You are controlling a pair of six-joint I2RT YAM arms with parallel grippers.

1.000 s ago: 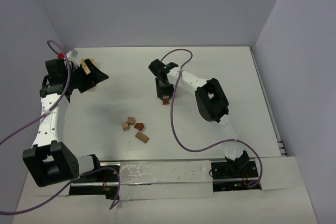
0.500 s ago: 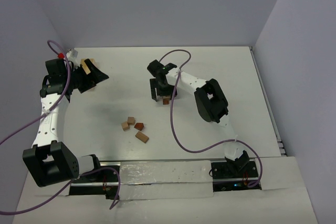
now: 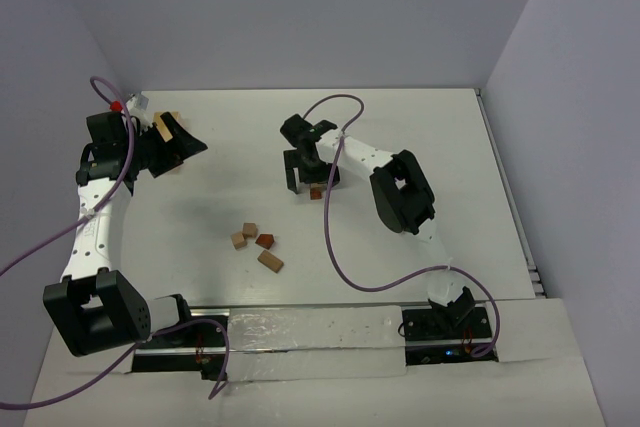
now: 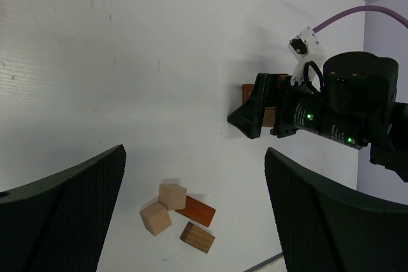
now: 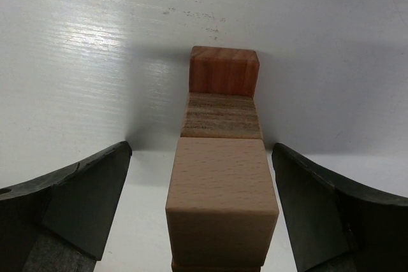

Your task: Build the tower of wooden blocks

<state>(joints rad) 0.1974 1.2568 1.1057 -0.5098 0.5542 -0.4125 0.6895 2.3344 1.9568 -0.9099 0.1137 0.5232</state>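
Observation:
The tower (image 3: 316, 192) stands mid-table, between the spread fingers of my right gripper (image 3: 312, 180). In the right wrist view its top is a light tan cube (image 5: 223, 199). Beyond that cube a streaked brown block (image 5: 222, 116) and a reddish block (image 5: 224, 71) show. My right gripper (image 5: 201, 152) is open, and both fingers (image 5: 76, 202) stand clear of the cube. Several loose wood blocks (image 3: 256, 244) lie near the table's front. The left wrist view shows them as two tan cubes (image 4: 172, 195), a reddish brick (image 4: 197, 211) and a brown block (image 4: 197, 237). My left gripper (image 3: 183, 143) hangs open at far left, holding nothing.
A pale wooden box (image 3: 161, 127) sits behind the left gripper at the table's back left corner. Purple cables loop over both arms (image 3: 335, 237). Grey walls close the table on three sides. In the left wrist view the right gripper (image 4: 261, 114) is seen at the tower (image 4: 246, 92).
My right gripper has opened from shut, letting go of the tan cube, which now rests on the tower. The left arm has not moved.

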